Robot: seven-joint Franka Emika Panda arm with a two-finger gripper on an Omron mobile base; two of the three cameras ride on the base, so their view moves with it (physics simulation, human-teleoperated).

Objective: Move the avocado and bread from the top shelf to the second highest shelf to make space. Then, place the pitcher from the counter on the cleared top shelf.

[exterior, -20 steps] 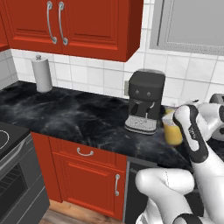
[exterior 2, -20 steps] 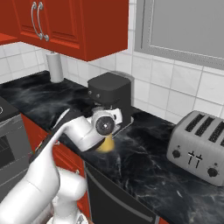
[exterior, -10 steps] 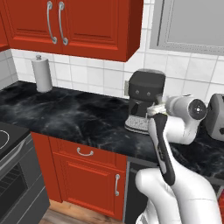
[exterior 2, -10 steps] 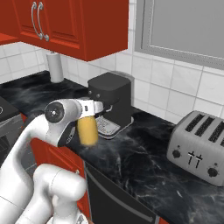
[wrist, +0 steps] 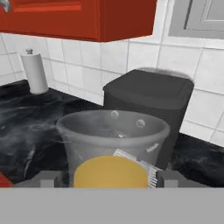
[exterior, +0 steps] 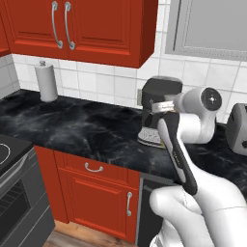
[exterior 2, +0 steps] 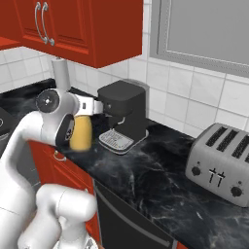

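Note:
My gripper (exterior 2: 83, 118) is shut on the pitcher (exterior 2: 81, 134), a yellow-orange body with a pale whitish neck, and holds it in the air above the black marble counter (exterior 2: 160, 180), just left of the coffee machine. In the hand view the pitcher (wrist: 110, 168) sits between the two fingertips (wrist: 48, 177), its neck rim pointing up. In the left base view my hand (exterior: 161, 107) is in front of the coffee machine, and the arm hides the pitcher. The avocado, the bread and both shelves are out of view.
A black coffee machine (exterior 2: 124, 112) stands on the counter against the tiled wall. A silver toaster (exterior 2: 221, 160) sits to its right and a paper towel roll (exterior: 46, 79) at the far left. Red wall cabinets (exterior: 96, 29) hang overhead. A stove (exterior: 9, 154) adjoins the counter's left end.
The arm has swung to the left with the pitcher in its grip, from the right of the coffee machine to its front left. The hand has also rotated.

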